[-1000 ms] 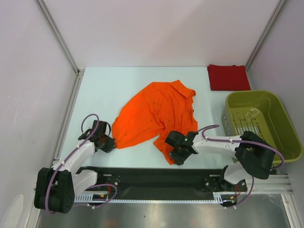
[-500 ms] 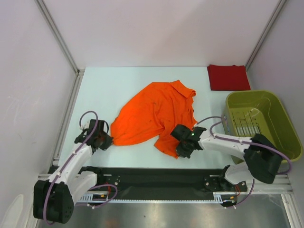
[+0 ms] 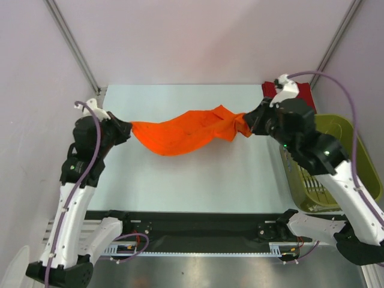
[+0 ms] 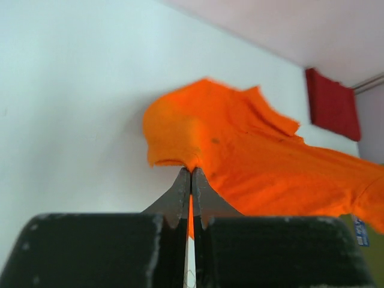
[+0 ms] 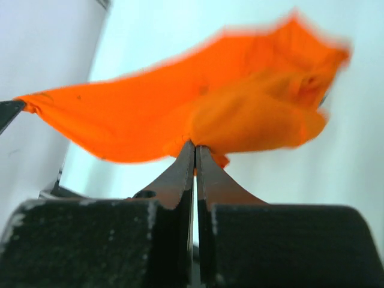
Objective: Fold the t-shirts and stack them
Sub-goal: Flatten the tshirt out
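The orange t-shirt [image 3: 183,133] is held up over the table [image 3: 192,180]. It stretches like a hammock between the two arms. The left gripper [image 3: 126,128] has its jaws pressed tight on one edge of the cloth. The right gripper [image 3: 246,126] pinches the other end the same way. The middle of the shirt sags and is wrinkled, so it is not folded at all yet.

The dark red t-shirt [image 4: 333,102] lies at the far right corner of the table, just behind the green basket [image 3: 354,150]. It looks like a neat flat rectangle, so it is probably folded, though the right arm hides part of it from above.

I think about half the job is done. What is left is to lay the orange shirt flat, fold it small, and put the two shirts in one pile.
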`<control>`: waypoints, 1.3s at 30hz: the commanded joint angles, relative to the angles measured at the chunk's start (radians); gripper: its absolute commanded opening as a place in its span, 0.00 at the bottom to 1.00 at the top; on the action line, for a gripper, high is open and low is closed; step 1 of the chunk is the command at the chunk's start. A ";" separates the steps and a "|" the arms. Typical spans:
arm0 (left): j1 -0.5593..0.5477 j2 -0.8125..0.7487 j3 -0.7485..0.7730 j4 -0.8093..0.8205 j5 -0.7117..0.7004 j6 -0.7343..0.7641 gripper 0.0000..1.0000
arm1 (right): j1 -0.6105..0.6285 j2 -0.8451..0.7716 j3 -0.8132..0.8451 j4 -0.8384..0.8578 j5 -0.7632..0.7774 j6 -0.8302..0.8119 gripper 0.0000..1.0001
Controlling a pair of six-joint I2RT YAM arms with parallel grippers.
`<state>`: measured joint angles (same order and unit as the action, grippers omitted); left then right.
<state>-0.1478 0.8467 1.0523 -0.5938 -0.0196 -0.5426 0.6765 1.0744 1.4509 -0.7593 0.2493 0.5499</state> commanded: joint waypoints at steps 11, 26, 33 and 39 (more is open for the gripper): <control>-0.059 -0.110 0.508 0.097 0.237 0.379 0.00 | -0.003 -0.200 0.451 0.089 -0.100 -0.519 0.00; -0.078 -0.034 0.525 0.080 0.083 0.423 0.00 | -0.003 -0.071 0.333 0.393 -0.119 -0.637 0.00; -0.073 0.153 0.287 0.063 -0.176 0.440 0.00 | -0.240 0.140 0.123 0.550 -0.227 -0.524 0.00; 0.057 0.524 0.129 0.140 -0.142 0.423 0.00 | -0.364 0.446 0.108 0.600 -0.308 -0.421 0.00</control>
<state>-0.1551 1.2392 1.2076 -0.4801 -0.1379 -0.1291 0.3443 1.4570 1.5246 -0.2676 -0.0128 0.0792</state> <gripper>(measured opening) 0.008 0.010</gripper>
